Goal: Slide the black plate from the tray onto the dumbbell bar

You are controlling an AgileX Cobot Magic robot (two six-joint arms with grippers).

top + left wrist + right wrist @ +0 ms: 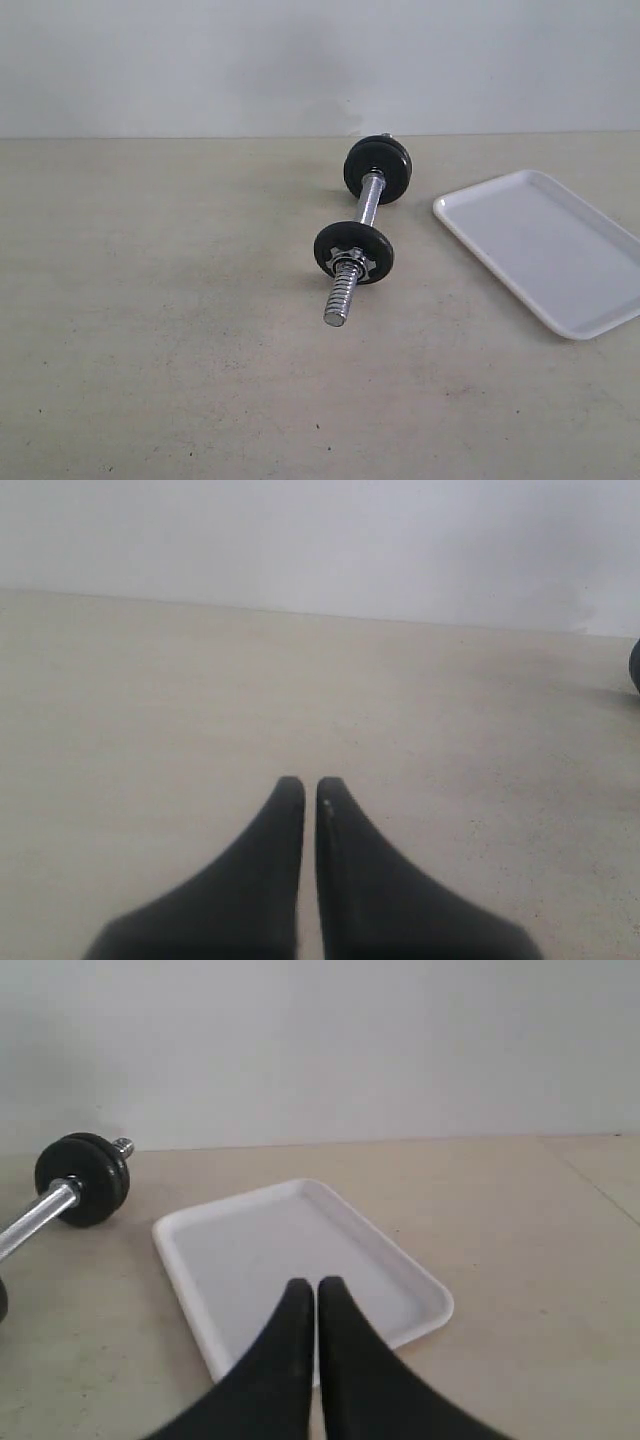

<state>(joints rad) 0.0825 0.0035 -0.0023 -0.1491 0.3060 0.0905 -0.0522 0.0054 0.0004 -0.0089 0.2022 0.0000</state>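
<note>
White tray (540, 250) is lying bare beside the dumbbell bar (369, 205); no loose black plate is showing, only black discs (378, 168) sitting on the bar, so the sliding is looking done. Left tool (310, 785) and right tool (308, 1285) are hanging clenched, gripping nothing.

The shallow white rectangular tray (190, 1260) lies on the pale flat table (150, 330), just ahead of and below the right claw (316, 1285). The short chrome steel dumbbell bar (368, 205) lies on the table beside the tray and apart from it, towards the left claw (311, 782). A pair of black iron discs (378, 168) sits on the bar's end farther from the claws. A single black disc with a chrome star nut (353, 252) sits nearer to them.
</note>
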